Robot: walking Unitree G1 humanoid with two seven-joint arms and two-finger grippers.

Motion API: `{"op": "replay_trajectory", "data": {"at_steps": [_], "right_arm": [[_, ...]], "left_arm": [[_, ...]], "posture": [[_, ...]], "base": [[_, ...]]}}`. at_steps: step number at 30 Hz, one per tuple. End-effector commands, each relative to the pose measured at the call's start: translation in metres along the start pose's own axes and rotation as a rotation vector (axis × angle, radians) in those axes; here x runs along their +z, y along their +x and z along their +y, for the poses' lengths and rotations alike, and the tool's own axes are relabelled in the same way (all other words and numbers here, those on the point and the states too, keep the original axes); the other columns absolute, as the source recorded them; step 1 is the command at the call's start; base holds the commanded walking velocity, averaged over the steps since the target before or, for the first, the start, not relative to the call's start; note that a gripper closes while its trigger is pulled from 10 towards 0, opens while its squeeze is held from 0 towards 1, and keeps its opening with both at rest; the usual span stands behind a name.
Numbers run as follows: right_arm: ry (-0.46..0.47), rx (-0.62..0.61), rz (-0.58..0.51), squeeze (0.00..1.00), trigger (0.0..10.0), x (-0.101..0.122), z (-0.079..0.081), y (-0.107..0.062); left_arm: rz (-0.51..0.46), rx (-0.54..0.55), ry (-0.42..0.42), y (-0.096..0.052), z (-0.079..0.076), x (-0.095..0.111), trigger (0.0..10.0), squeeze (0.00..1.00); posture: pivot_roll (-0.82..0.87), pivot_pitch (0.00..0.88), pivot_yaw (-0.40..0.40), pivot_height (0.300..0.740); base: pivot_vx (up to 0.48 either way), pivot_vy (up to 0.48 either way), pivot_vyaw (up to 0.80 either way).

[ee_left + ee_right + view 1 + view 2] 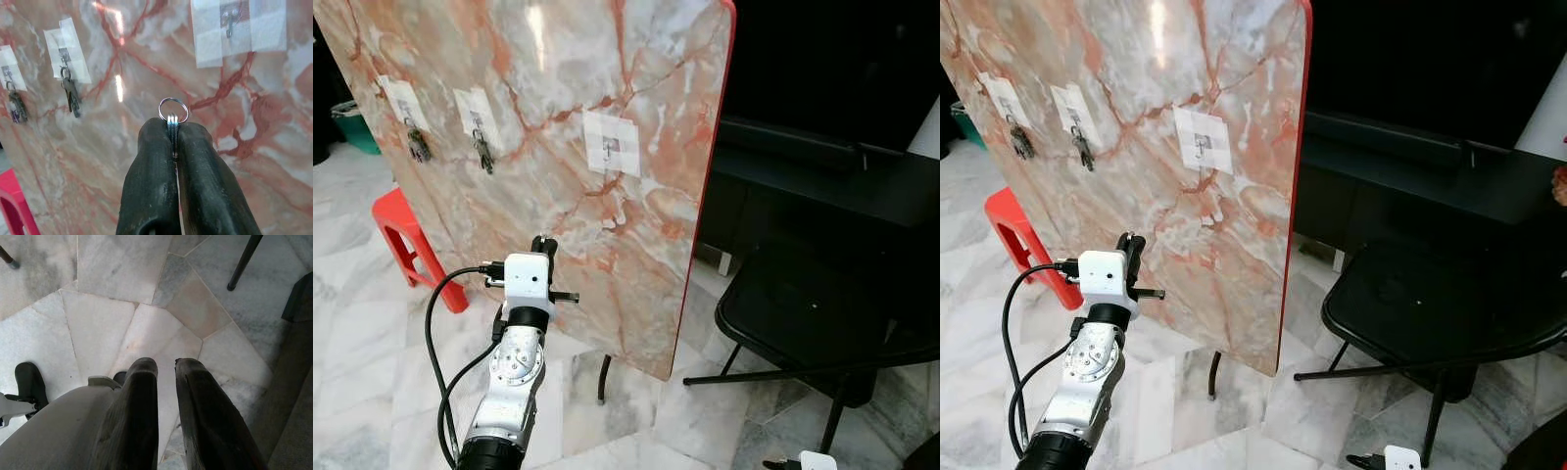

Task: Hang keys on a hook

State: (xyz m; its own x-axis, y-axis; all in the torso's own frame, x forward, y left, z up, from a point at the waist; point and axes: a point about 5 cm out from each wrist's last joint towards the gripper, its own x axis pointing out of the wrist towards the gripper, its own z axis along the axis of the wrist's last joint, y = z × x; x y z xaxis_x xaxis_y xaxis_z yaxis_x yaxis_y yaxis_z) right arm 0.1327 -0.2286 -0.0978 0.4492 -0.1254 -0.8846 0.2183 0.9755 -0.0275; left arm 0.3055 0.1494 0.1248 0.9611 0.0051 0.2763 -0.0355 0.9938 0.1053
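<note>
Before the marble board (607,196), left tool (173,132) pinches the key ring (173,110) below the empty hook (229,22); right tool (166,369) hangs, fingers slightly parted.

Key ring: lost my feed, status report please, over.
Left end effector shut on key ring, raised before marble board. Right end effector open, idle over floor. Rightmost hook free; other two hold keys. Path clear.

Marble board (636,225) with three taped hooks, two holding keys (483,152).
</note>
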Motion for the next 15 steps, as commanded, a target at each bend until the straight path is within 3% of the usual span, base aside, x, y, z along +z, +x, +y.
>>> {"op": "replay_trajectory", "data": {"at_steps": [1,15], "right_arm": [[-0.008,0.004,-0.002,0.0,10.0,0.0002,0.001,0.0001],[-0.014,0.007,0.0,0.0,10.0,0.0,0.0013,0.0001]], "left_arm": [[-0.037,0.008,-0.015,0.0062,0.0022,0.0085,10.0,0.0],[-0.049,-0.002,-0.011,0.0097,0.0036,0.0107,10.0,0.0]], "posture": [[-0.07,0.0,0.002,0.709],[-0.07,0.0,0.003,0.709]], "base": [[0.277,0.0,0.0],[0.293,0.0,0.0]]}}
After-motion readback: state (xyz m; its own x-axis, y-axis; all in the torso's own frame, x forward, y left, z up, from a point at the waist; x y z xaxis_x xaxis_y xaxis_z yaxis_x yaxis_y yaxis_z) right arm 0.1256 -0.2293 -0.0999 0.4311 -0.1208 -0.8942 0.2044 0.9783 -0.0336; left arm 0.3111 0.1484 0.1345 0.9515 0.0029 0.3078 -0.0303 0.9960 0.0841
